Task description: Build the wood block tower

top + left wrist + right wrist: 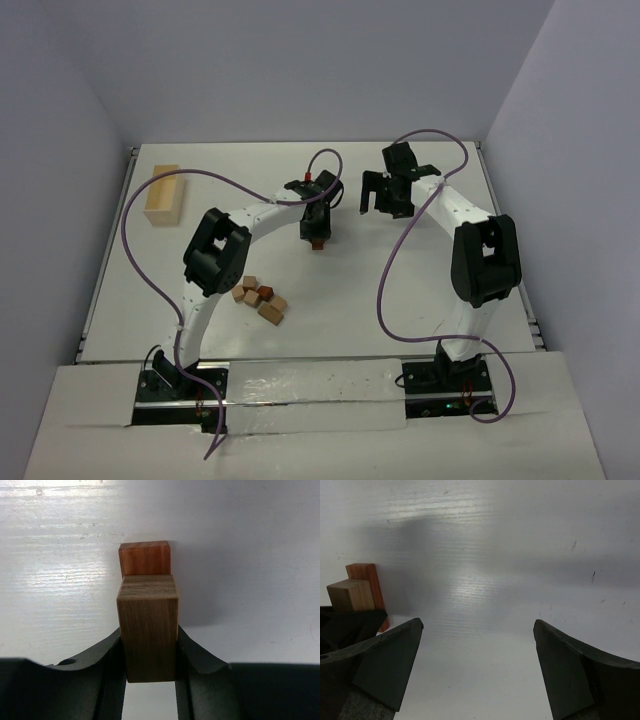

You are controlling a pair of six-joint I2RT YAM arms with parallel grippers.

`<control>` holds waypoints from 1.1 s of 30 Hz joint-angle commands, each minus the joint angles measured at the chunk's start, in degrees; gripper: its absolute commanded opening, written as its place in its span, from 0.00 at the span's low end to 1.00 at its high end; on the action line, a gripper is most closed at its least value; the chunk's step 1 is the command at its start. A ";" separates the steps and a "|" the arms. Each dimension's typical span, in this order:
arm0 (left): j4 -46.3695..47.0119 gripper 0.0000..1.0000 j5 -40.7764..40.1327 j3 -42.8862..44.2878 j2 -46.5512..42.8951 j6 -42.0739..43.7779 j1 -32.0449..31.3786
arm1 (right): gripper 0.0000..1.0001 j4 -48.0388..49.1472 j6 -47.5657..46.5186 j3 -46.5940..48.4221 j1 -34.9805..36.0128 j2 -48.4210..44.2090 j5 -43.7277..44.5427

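Tan block (pixel 148 620), apparently in left pincer (pixel 150 652)

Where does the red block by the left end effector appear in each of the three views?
Top external: red block at the picture's centre, at the tip of the left end effector.
Left wrist: upper centre, directly behind the tan block.
Right wrist: far left edge, upright, behind the tan block.
Shared landmark: the left end effector, next to it in every view.
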 commanded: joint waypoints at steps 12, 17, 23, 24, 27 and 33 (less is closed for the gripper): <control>1.91 0.49 0.53 -3.45 -1.42 0.92 0.39 | 1.00 0.44 0.15 0.95 0.09 0.17 -0.32; 1.94 0.62 0.76 -3.77 -1.19 1.35 0.36 | 1.00 0.38 0.15 1.04 0.03 0.17 -0.37; 1.60 0.74 -0.49 -3.81 -1.20 1.26 0.44 | 1.00 0.38 0.15 1.01 0.08 0.18 -0.40; 1.53 0.78 -0.94 -3.74 -1.30 1.41 0.36 | 1.00 0.38 0.15 1.02 0.01 0.24 -0.55; 1.63 0.83 -1.55 -3.64 -2.45 2.50 -0.04 | 1.00 0.39 0.24 0.99 0.09 0.16 -0.74; 4.13 0.93 1.68 -4.79 -9.93 7.20 -1.04 | 1.00 1.17 0.32 -0.54 0.05 -1.52 -0.81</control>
